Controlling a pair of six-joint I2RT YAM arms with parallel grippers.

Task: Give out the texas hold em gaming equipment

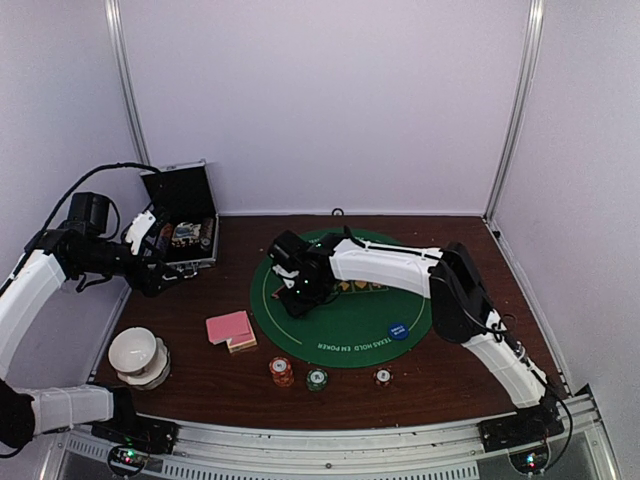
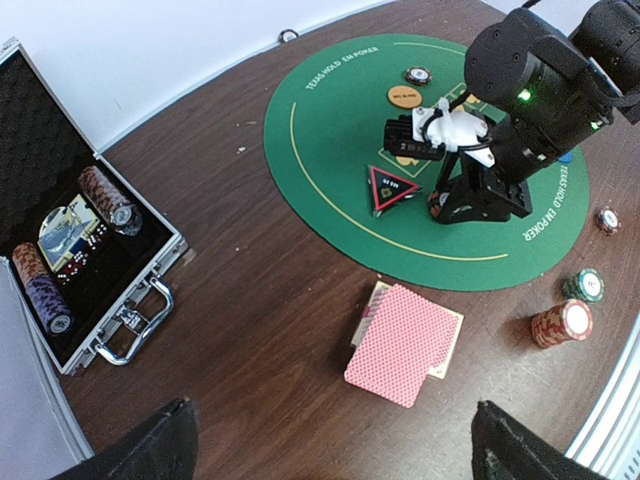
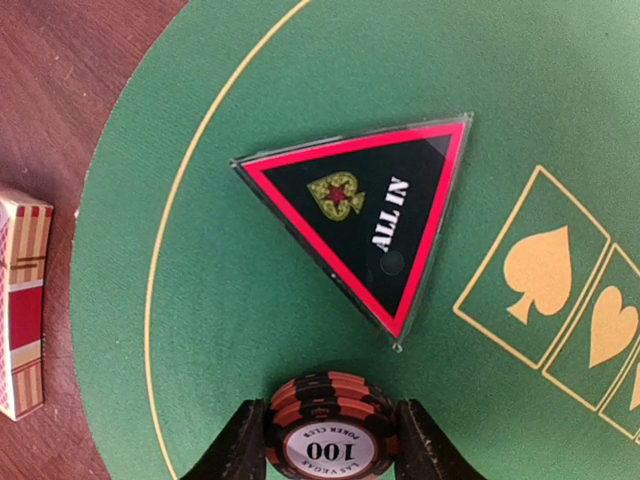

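Currently, your right gripper (image 3: 325, 450) clamps the orange 100 chip stack (image 3: 325, 412) upright, just beside the ALL IN triangle (image 3: 365, 225); the left gripper (image 2: 330, 450), well apart from that triangle, hangs wide open.

Matt green cloth mat (image 3: 250, 300); glossy plastic ALL IN triangle (image 3: 360, 215); dark wood-grain table (image 2: 250, 300), faintly shiny; case (image 2: 150, 235) with bright metal edging.

Brown table (image 1: 450, 388), green mat (image 1: 330, 322), cards (image 1: 230, 328), chips (image 1: 281, 371), case (image 1: 185, 235), bowl (image 1: 135, 352)
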